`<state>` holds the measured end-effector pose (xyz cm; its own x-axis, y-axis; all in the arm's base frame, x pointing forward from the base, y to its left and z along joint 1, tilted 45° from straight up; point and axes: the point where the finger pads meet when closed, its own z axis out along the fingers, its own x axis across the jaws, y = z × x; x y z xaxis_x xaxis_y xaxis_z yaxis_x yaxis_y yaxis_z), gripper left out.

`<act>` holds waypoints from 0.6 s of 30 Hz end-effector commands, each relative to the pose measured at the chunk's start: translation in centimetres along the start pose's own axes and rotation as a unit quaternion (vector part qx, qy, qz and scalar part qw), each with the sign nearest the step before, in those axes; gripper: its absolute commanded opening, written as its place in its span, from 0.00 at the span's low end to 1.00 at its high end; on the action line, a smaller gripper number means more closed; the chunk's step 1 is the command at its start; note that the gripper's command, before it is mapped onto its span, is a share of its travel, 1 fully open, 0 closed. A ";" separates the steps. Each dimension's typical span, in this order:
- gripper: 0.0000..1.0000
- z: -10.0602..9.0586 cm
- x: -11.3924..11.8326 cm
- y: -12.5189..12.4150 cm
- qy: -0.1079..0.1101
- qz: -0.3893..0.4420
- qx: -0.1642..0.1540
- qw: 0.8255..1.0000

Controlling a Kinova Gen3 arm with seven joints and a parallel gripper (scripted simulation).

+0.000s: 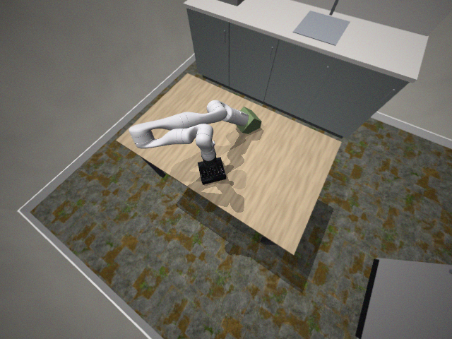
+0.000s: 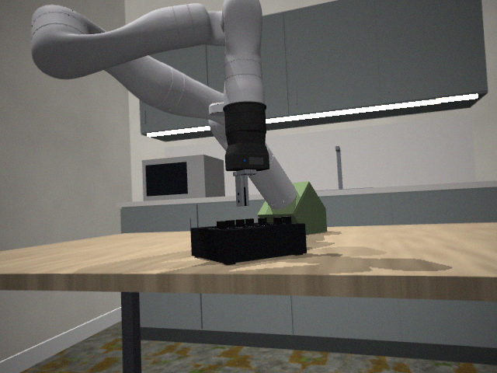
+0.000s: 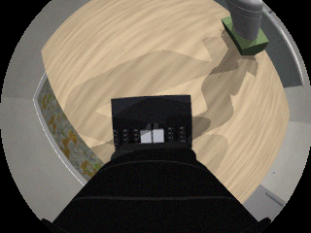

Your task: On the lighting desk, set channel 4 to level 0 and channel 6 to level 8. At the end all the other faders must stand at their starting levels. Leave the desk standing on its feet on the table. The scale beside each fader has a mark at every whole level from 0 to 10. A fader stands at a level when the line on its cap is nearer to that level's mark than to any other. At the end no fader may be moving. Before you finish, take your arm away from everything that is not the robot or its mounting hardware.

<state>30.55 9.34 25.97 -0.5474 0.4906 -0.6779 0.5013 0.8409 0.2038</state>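
Observation:
The black lighting desk (image 1: 211, 172) (image 2: 248, 242) (image 3: 151, 113) stands on its feet on the wooden table (image 1: 284, 171) (image 2: 401, 249) (image 3: 130, 33). A row of fader caps (image 2: 252, 221) sticks up from its top; their levels are too small to read. My gripper (image 2: 241, 203) (image 3: 153, 130) is shut with nothing between the fingers. It points straight down and hangs a short way above the fader caps, over the middle of the row. In the top view the wrist hides the fingers.
A green block (image 1: 251, 120) (image 2: 311, 208) (image 3: 248, 39) holds the arm's base at the far side of the table. Grey cabinets (image 1: 292, 80) with a sink (image 1: 320, 27) stand behind. A microwave (image 2: 180, 176) sits on the counter.

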 end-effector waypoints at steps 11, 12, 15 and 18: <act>0.00 0.8 0.0 0.0 0.000 0.000 0.000 1.000; 0.00 0.8 0.0 0.0 0.000 0.000 0.000 1.000; 0.00 1.1 0.0 0.0 0.000 0.000 0.000 1.000; 0.00 1.1 0.0 0.0 0.000 0.000 0.000 1.000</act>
<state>31.31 9.08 25.20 -0.5474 0.4905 -0.6781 0.5016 0.8409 0.2034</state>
